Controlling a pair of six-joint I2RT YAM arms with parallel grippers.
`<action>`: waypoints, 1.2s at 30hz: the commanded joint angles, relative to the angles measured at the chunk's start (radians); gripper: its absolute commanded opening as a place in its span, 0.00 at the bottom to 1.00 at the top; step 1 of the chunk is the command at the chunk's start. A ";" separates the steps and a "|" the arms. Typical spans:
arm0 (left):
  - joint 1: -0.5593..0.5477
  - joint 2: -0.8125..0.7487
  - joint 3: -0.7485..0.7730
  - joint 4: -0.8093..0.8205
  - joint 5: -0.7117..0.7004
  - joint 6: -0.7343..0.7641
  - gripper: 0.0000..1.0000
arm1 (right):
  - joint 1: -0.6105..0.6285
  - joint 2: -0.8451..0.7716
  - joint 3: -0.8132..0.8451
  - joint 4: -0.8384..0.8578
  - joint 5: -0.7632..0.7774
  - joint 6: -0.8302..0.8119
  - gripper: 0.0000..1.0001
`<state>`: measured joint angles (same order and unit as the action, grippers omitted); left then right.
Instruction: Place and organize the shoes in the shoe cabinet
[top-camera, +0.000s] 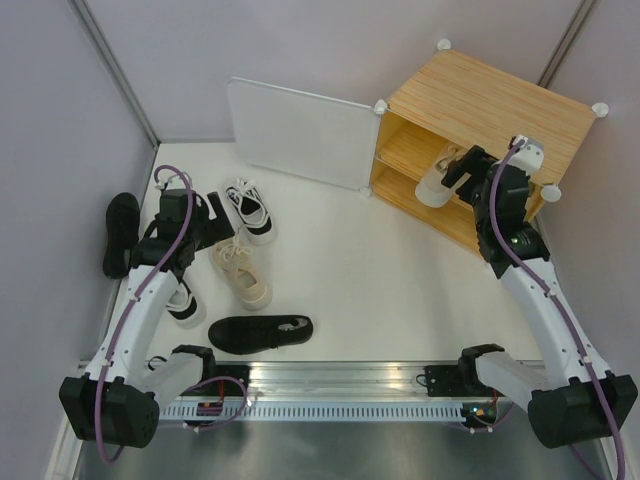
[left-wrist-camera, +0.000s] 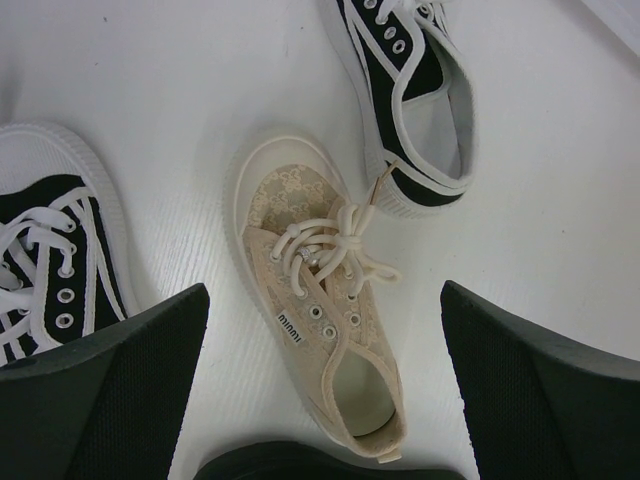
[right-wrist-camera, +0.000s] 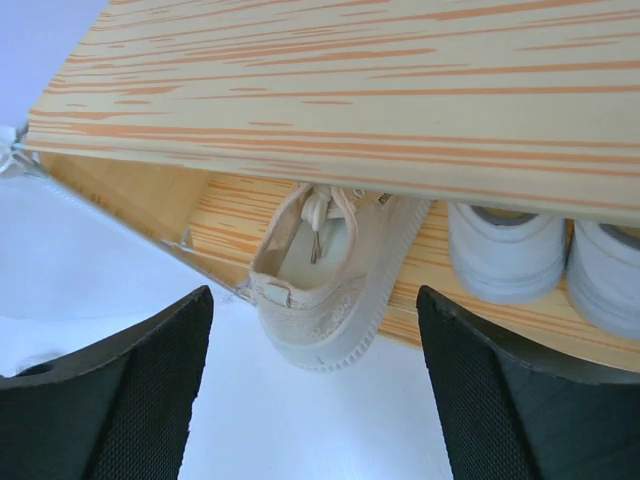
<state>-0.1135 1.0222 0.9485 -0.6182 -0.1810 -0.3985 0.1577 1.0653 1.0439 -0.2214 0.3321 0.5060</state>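
The shoe cabinet (top-camera: 490, 100) stands at the far right with its white door (top-camera: 300, 135) swung open. A cream shoe (right-wrist-camera: 330, 270) lies on its wooden shelf with the heel jutting past the front edge; it also shows in the top view (top-camera: 435, 180). Two white sneakers (right-wrist-camera: 505, 250) sit beside it. My right gripper (right-wrist-camera: 313, 292) is open and empty just in front of that heel (top-camera: 458, 165). My left gripper (left-wrist-camera: 325, 290) is open above a second cream shoe (left-wrist-camera: 320, 320) on the table (top-camera: 240, 272), one finger on each side, not touching it.
Black-and-white sneakers lie near the left gripper (left-wrist-camera: 410, 100) (left-wrist-camera: 50, 250), shown in the top view too (top-camera: 250, 210) (top-camera: 185, 300). One black shoe (top-camera: 120, 232) lies by the left wall, another (top-camera: 260, 332) near the front rail. Purple walls close in the sides.
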 joint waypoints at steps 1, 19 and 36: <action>0.002 -0.004 -0.004 0.035 0.011 0.038 0.99 | 0.029 -0.016 -0.070 0.079 -0.016 -0.009 0.88; 0.002 -0.008 -0.005 0.035 0.017 0.038 0.99 | 0.276 0.274 -0.045 0.106 0.518 0.100 0.97; 0.002 -0.008 -0.005 0.037 0.028 0.038 0.99 | 0.260 0.371 0.053 0.154 0.575 -0.015 0.24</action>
<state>-0.1135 1.0222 0.9451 -0.6182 -0.1722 -0.3985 0.4362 1.4376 1.0443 -0.1268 0.8402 0.5301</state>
